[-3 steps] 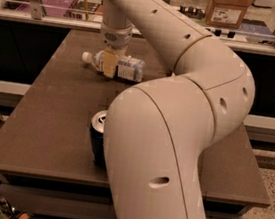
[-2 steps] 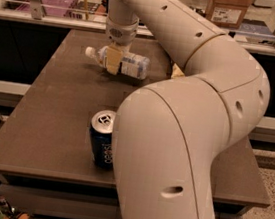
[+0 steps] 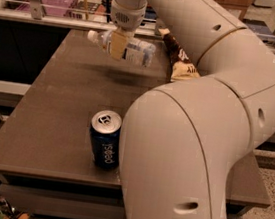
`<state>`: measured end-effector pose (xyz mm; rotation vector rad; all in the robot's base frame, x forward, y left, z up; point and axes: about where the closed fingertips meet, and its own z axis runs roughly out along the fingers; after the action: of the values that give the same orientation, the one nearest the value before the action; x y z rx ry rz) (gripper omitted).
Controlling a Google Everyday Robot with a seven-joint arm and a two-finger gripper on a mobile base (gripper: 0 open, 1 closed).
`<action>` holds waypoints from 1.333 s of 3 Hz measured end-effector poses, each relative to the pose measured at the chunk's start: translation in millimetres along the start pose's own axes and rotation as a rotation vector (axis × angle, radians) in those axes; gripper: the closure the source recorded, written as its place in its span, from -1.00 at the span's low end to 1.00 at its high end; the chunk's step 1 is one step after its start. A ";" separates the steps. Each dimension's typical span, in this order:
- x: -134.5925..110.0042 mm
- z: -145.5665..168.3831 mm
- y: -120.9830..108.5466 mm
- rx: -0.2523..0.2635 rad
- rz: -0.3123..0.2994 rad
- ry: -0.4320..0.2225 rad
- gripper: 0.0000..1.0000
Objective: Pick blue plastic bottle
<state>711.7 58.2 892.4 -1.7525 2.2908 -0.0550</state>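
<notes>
The blue plastic bottle (image 3: 130,49) is a small clear bluish bottle with a white cap at its left end and a pale label. It hangs sideways in the air above the far part of the brown table (image 3: 52,105), with its shadow on the tabletop below. My gripper (image 3: 118,44) is shut on the bottle's middle, reaching down from the big white arm that fills the right of the view.
A dark blue Pepsi can (image 3: 105,138) stands upright near the table's front edge, close to my arm. A brown snack bag (image 3: 178,59) lies at the table's far right. A railing and shelves (image 3: 45,3) run behind the table.
The bottle lay on the tabletop with my gripper around it. Now it is lifted clear of the table in the gripper. The arm has risen and shifted right.
</notes>
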 end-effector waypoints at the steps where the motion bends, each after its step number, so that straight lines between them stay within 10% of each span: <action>1: -10.9 -26.5 -4.0 0.037 -0.033 -0.085 1.00; 4: -37.4 -81.4 5.5 0.062 -0.087 -0.473 1.00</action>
<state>697.2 85.2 976.8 -1.6229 1.8547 0.2440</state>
